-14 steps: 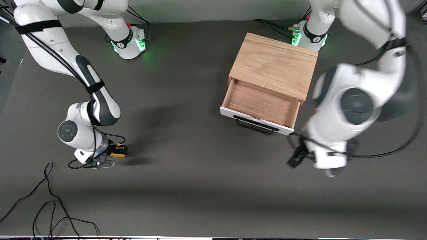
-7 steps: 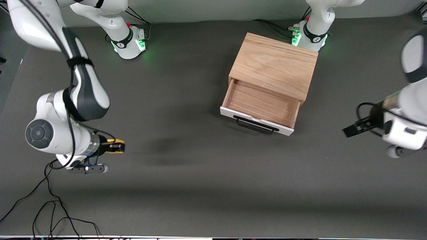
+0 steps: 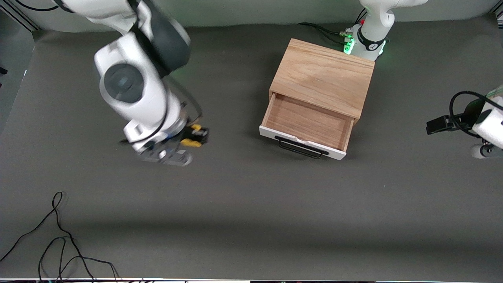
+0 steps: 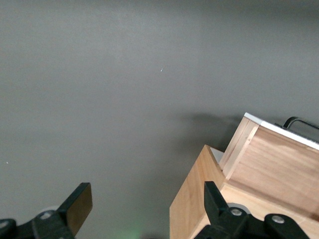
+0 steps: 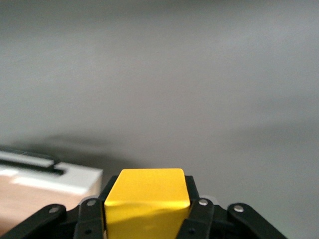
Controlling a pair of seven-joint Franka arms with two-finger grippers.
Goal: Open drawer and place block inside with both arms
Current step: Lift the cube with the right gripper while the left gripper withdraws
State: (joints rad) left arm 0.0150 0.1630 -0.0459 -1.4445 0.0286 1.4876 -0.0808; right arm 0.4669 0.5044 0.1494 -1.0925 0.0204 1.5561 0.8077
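Note:
The light-wood cabinet [image 3: 324,74] stands near the left arm's base, and its drawer [image 3: 308,124] is pulled open, with a white front, black wire handle [image 3: 300,148] and bare wooden interior. My right gripper [image 3: 195,136] is shut on the yellow block [image 3: 193,140] and holds it in the air over the bare mat, between the right arm's end and the drawer. The block [image 5: 147,201] fills the right wrist view between the fingers, with the drawer's white front [image 5: 55,179] beside it. My left gripper [image 3: 436,125] is open and empty, up in the air at the left arm's end. The left wrist view shows the cabinet [image 4: 249,194].
Loose black cables [image 3: 59,243] lie on the grey mat near the front camera at the right arm's end. Both green-lit bases stand along the table's back edge; the left arm's base [image 3: 367,41] is close to the cabinet.
My right gripper has lifted the block off the mat and swung it toward the drawer. My left arm has pulled away from the drawer handle to the table's end.

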